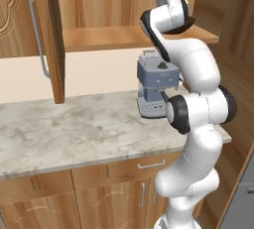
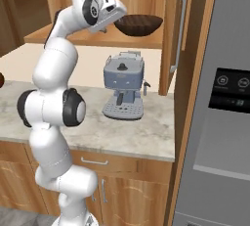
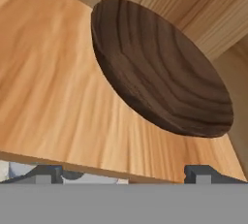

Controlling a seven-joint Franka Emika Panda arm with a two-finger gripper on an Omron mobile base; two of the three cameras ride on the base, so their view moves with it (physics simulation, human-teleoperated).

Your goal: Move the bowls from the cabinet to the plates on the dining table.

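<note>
On the left, an open cabinet (image 1: 52,39) door stands edge-on with a silver bar handle, above the marbled bench (image 1: 59,134). Further right, the white arm (image 1: 198,114) rises in front of the bench and bends up to the cabinet's open shelf (image 2: 136,40). A grey coffee machine (image 2: 124,90) sits on the bench below that shelf, just behind the arm in the left base view. In the right base view the hand is raised to shelf level, and the jaws (image 3: 123,172) point toward the dark brown bowl (image 2: 138,25), which stands upright on the shelf near its front edge. The jaws are spread wide and hold nothing; in the hand view the two tips stand well apart at the shelf's front edge, short of the bowl (image 3: 160,68). At the far right stands a grey fridge (image 2: 219,122) with a dark panel.
</note>
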